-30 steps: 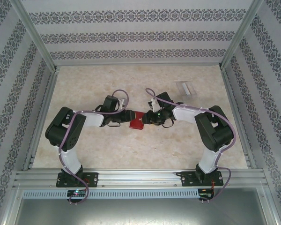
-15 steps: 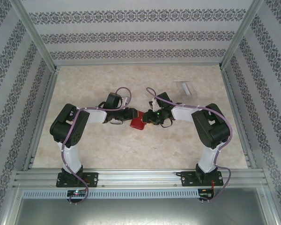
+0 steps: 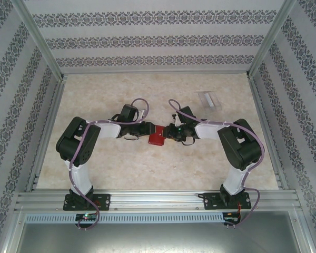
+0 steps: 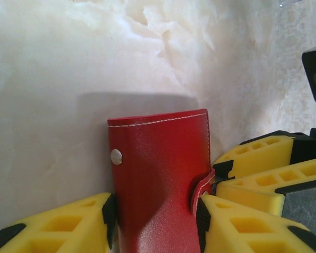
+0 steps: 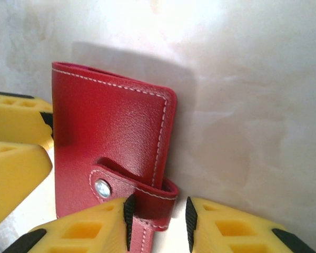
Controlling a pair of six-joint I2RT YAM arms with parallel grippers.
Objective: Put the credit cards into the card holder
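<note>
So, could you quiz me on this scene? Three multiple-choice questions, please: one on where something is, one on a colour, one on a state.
1. Where is the red card holder?
A) at the back right corner
B) in the middle, between the left tool and the right tool
C) on the front metal rail

2. What colour are the tools' fingers?
A) yellow
B) green
C) white

3. How is the card holder?
A) spread wide open
B) folded shut
C) torn in two

Answers:
1 B: the top view shows it between both tools' tips.
2 A: both wrist views show yellow fingers.
3 B: its red covers lie together, with the strap wrapped round the edge.
</note>
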